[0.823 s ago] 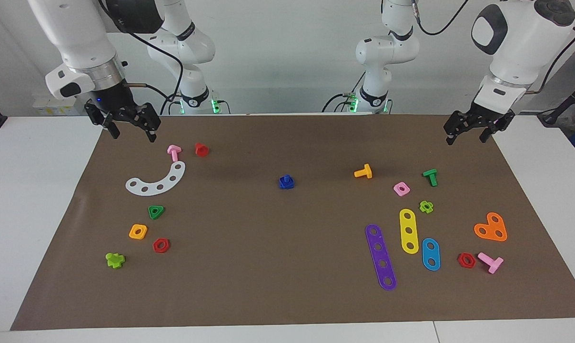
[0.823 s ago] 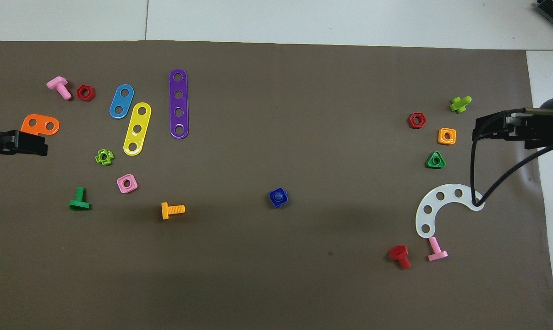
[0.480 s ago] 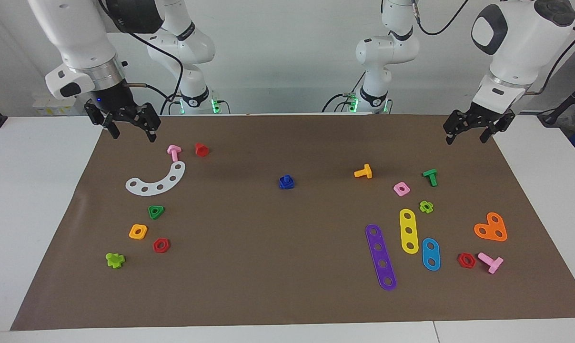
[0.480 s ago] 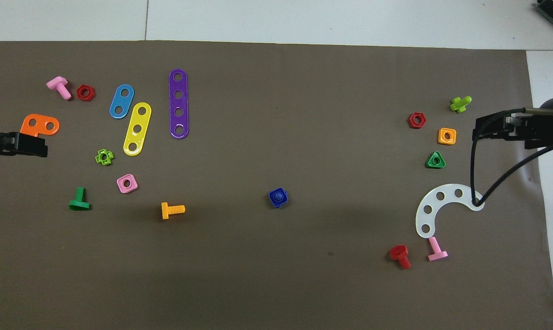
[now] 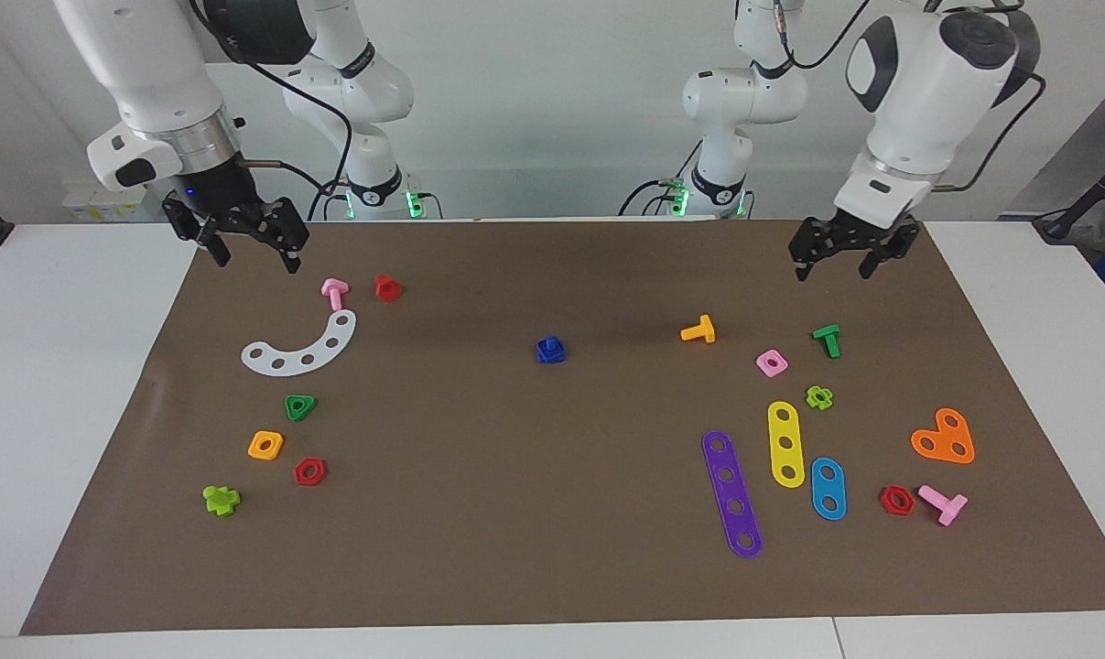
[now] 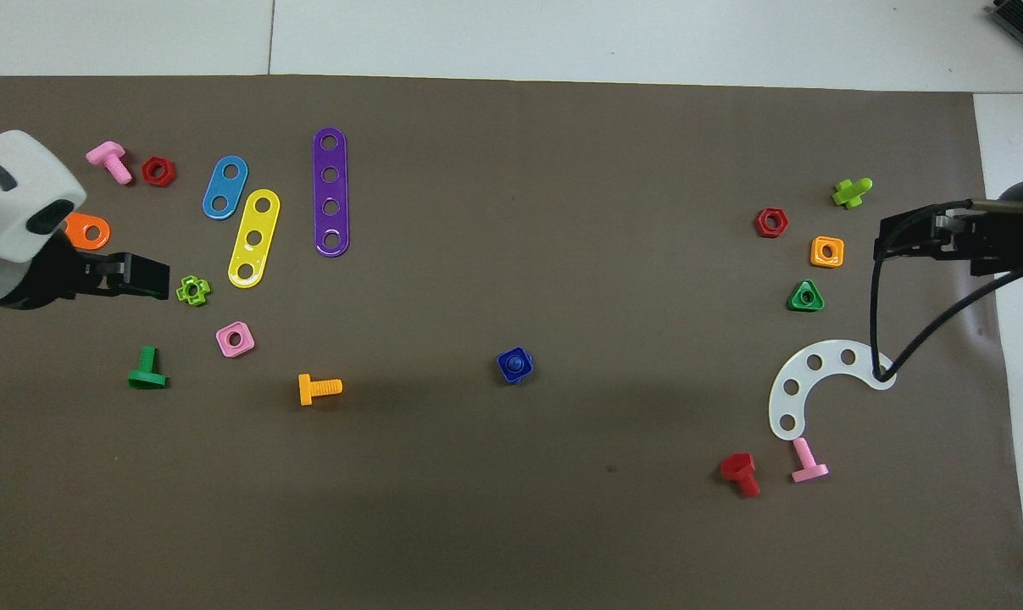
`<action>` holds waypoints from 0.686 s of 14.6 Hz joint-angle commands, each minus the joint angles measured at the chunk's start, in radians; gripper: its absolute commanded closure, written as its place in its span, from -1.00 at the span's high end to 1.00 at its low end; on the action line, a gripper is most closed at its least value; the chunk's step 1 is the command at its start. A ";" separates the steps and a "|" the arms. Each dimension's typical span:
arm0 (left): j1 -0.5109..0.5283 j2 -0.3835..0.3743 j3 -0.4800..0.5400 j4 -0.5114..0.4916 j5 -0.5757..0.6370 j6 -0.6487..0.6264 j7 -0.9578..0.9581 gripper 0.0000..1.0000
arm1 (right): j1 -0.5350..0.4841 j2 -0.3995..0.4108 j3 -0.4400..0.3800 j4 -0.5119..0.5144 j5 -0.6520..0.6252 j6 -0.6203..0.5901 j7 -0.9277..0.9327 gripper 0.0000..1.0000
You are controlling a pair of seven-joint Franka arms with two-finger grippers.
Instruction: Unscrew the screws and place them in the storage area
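The left hand hangs in the air over the mat, about midway along its side at the left arm's end of the bench, fingers apart and holding nothing. The right hand hangs likewise over the mat, about midway along its side at the right arm's end, its fingers spread and empty.

The facing view shows both hands well above the mat. The overhead view shows the left hand lying just beside the light-green cross nut and its white wrist covering part of the orange heart plate, though nothing is touched. The right hand there sits beside the orange square nut.

The dark-blue screw stands mid-mat, seated in a blue square nut, shank up, well apart from both hands. Between it and the left hand lie the orange bolt, pink square nut and green bolt.

The storage area is bare mat around the white curved strip, green triangle nut and red hexagon nut, toward the right arm's end. The mat around the screw is open on all sides, and a broad bare band runs along the mat's edge farthest from the robots.
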 commanded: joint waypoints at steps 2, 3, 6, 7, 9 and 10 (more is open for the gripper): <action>-0.153 0.035 0.016 -0.011 -0.072 0.050 -0.261 0.91 | -0.005 -0.020 0.002 -0.020 0.021 -0.008 -0.025 1.00; -0.201 0.064 0.016 -0.010 -0.073 0.104 -0.373 0.91 | -0.005 -0.020 0.002 -0.020 0.021 -0.008 -0.027 1.00; -0.321 0.179 0.016 0.019 -0.081 0.257 -0.642 0.82 | -0.005 -0.020 0.002 -0.020 0.021 -0.008 -0.025 1.00; -0.336 0.200 0.014 0.019 -0.083 0.305 -0.679 0.80 | -0.005 -0.020 0.002 -0.020 0.021 -0.008 -0.025 1.00; -0.365 0.219 0.014 0.009 -0.087 0.340 -0.713 0.79 | -0.005 -0.020 0.000 -0.020 0.021 -0.008 -0.027 1.00; -0.385 0.237 0.016 0.016 -0.087 0.362 -0.765 0.77 | -0.005 -0.020 0.002 -0.020 0.021 -0.008 -0.027 1.00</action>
